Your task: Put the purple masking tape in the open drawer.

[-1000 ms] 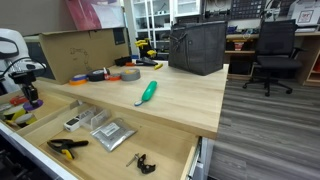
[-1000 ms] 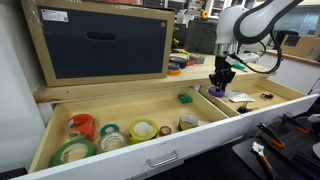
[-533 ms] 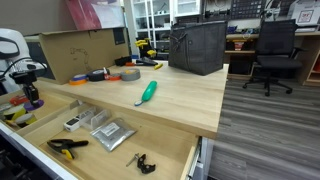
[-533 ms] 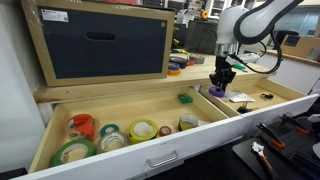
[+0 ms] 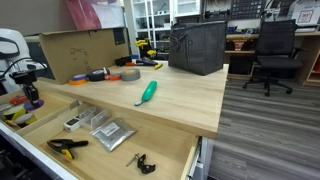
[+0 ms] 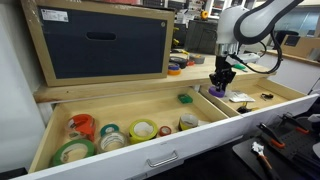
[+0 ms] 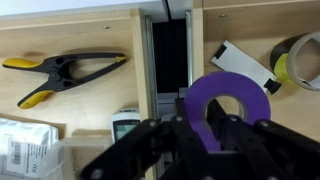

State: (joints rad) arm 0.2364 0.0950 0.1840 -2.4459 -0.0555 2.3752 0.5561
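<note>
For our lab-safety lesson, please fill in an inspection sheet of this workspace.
Surface: pale wooden benchtop, carrying a green-handled tool.
Job's things: purple masking tape ring held over an open pale plywood drawer.
Clutter: yellow-and-black spring clamp in the neighbouring drawer; tape rolls in another.
Claw: black claw shut on the purple ring.
Cables: black cable along the robot arm.
Surroundings: black office chair, brown cardboard box.

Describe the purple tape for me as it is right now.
The purple masking tape is a small flat ring, matte solid purple with an open centre, its face turned toward the wrist camera. The gripper pinches it, and the dark fingers cover its lower part. It hangs in the air near the dark gap between two drawer compartments, touching nothing but the fingers.
</note>
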